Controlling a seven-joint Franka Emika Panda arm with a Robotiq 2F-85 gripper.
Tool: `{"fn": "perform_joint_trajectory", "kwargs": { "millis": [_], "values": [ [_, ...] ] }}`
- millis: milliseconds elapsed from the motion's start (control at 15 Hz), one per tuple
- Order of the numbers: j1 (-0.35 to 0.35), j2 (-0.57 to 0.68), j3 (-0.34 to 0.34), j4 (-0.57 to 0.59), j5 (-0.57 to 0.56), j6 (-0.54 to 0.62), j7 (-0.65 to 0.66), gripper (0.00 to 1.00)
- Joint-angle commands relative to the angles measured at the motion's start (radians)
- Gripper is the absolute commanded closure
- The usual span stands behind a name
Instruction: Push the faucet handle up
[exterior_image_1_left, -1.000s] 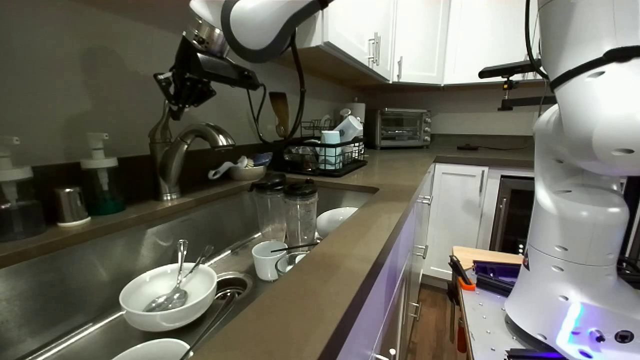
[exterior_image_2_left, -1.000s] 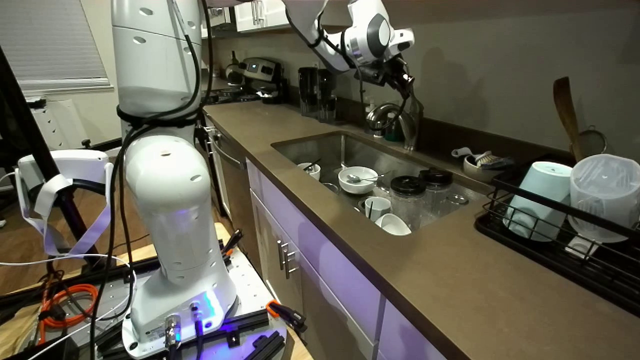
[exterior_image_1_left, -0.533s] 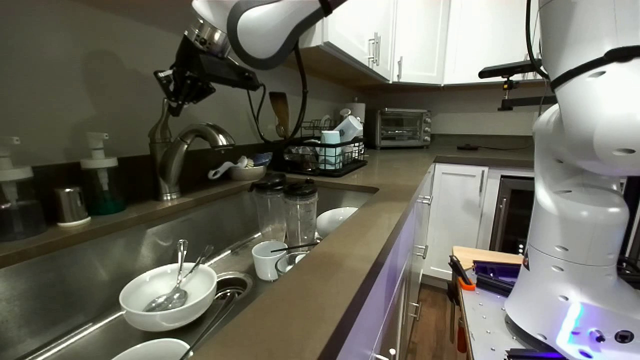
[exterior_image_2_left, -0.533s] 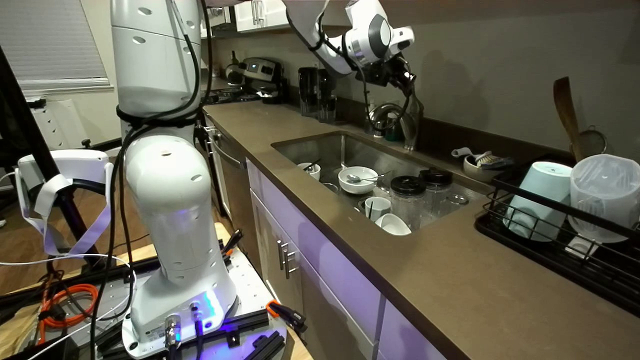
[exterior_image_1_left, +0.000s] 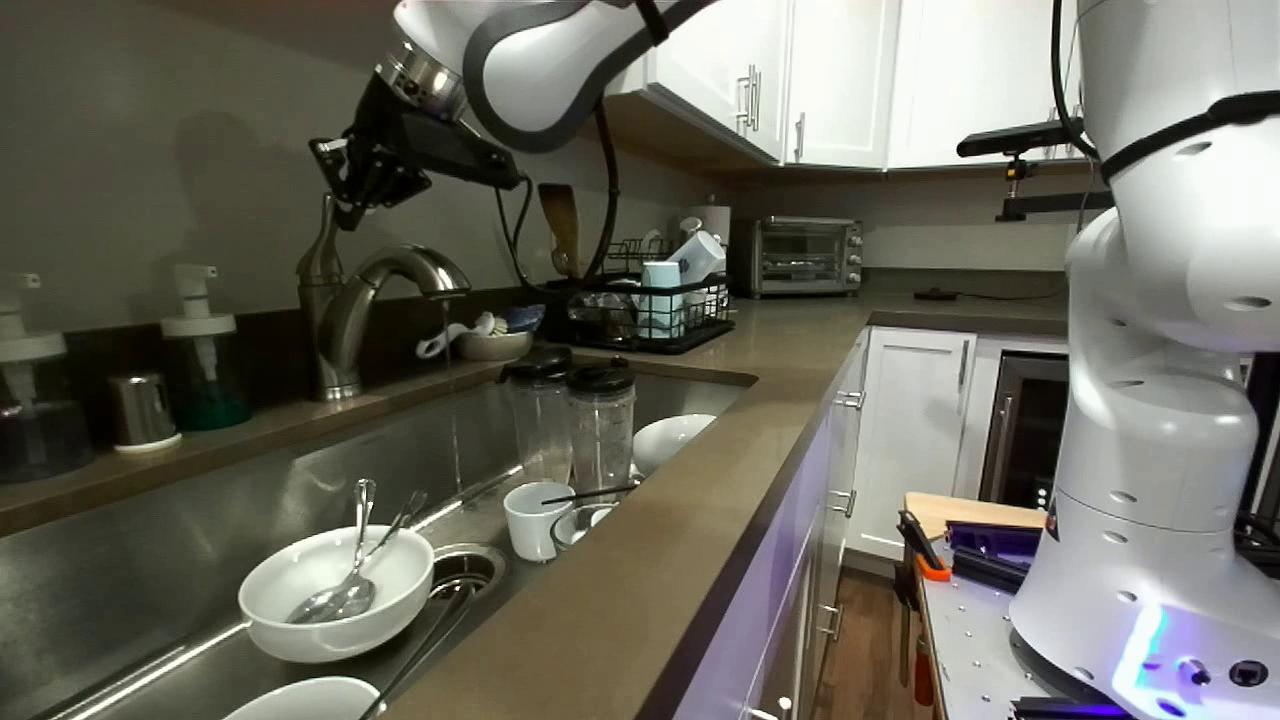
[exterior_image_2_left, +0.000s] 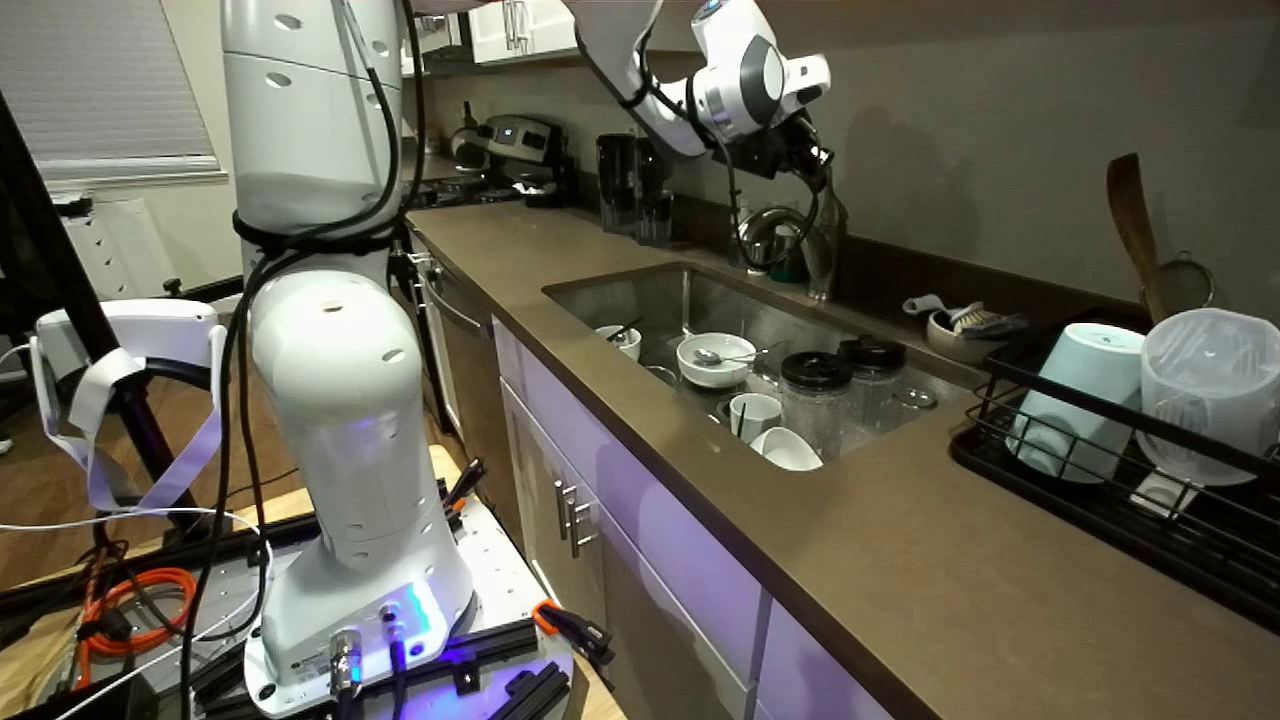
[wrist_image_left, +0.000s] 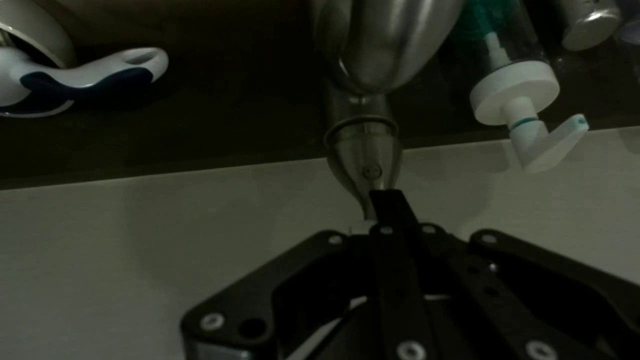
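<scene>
The silver-grey faucet handle (exterior_image_1_left: 323, 248) stands nearly upright on the arched steel faucet (exterior_image_1_left: 345, 330), narrowing toward its top. It also shows in an exterior view (exterior_image_2_left: 830, 208) and, seen from its front, in the wrist view (wrist_image_left: 364, 156). My gripper (exterior_image_1_left: 350, 217) is shut, with its fingertips together (wrist_image_left: 388, 194) and nothing between them. The fingertips are at the upper end of the handle and hide part of it in the wrist view. Exact contact is hard to see. A thin stream of water (exterior_image_1_left: 456, 430) runs from the spout into the sink.
Pump bottles (exterior_image_1_left: 205, 350) stand beside the faucet. A bowl with a brush (exterior_image_1_left: 495, 345) sits on its far side. The sink (exterior_image_1_left: 110, 560) holds a white bowl (exterior_image_1_left: 300, 570), mug (exterior_image_1_left: 530, 520) and clear lidded bottles (exterior_image_1_left: 602, 430). A wall is close behind the faucet.
The gripper has risen slightly, and the handle's top has shifted slightly up with it. Water now runs from the spout; none showed before. The upper arm links have lowered a little.
</scene>
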Motion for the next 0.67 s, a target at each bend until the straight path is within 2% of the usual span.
{"fn": "perform_joint_trajectory", "kwargs": {
  "millis": [0,600],
  "values": [
    [0.006,-0.006,-0.027,0.011,-0.038,0.068,0.058,0.99],
    [0.025,0.006,-0.066,0.034,-0.098,0.133,0.138,0.99]
  ]
}}
